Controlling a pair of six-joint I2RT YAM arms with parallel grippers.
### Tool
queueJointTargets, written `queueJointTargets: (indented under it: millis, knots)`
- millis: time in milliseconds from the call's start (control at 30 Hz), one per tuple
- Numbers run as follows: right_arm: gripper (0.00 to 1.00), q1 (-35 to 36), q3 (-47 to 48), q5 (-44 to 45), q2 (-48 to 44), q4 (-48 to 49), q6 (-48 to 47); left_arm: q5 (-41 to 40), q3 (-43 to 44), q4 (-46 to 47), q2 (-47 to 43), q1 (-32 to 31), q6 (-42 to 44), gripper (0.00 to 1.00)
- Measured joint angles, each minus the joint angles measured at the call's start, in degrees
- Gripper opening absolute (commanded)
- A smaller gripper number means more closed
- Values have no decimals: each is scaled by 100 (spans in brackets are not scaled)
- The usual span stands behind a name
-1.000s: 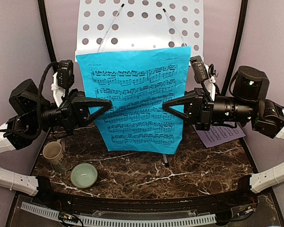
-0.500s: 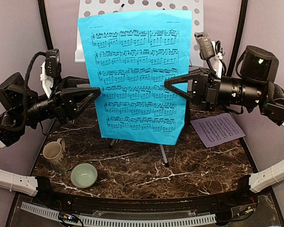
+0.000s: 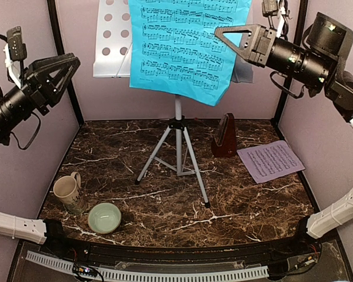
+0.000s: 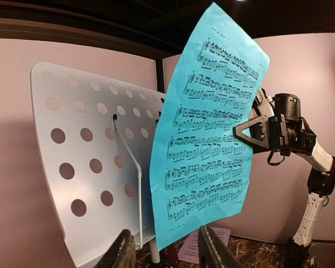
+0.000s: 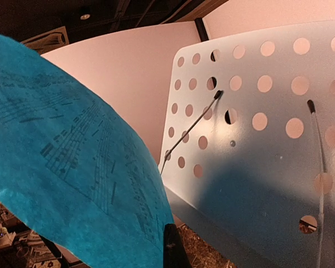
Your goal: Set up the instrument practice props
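The silver tripod music stand (image 3: 177,147) stands mid-table, its white perforated desk (image 3: 110,41) at the top. My right gripper (image 3: 219,30) is shut on the right edge of the blue sheet-music page (image 3: 185,47) and holds it high in front of the desk. The page hangs curved, also in the left wrist view (image 4: 212,139) and the right wrist view (image 5: 72,184). My left gripper (image 3: 63,63) is open and empty, off to the left, apart from the page. The pale purple page (image 3: 270,160) lies flat at the right. The dark-red metronome (image 3: 225,136) stands beside it.
A beige mug (image 3: 66,191) and a pale green bowl (image 3: 104,217) sit at the front left. The tripod legs spread across the table's middle. Two thin wire page holders (image 4: 128,162) lie against the desk. Black frame posts stand at both back corners.
My right gripper has lifted the blue page well upward and to the right. My left gripper has drawn away from the page's left edge, up and to the left.
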Motion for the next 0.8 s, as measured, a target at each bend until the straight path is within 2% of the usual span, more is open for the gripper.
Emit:
queueJointTargets:
  millis: [300, 633, 800]
  knots:
    - [0, -555, 1261, 245, 656, -483, 205, -560, 1340, -313, 1080, 0, 673, 41]
    - [0, -962, 1368, 667, 680, -745, 284, -1021, 2507, -693, 2590, 0, 1211, 42]
    - [0, -1014, 1355, 713, 691, -737, 282, -1325, 2983, -723, 3058, 0, 1410, 38]
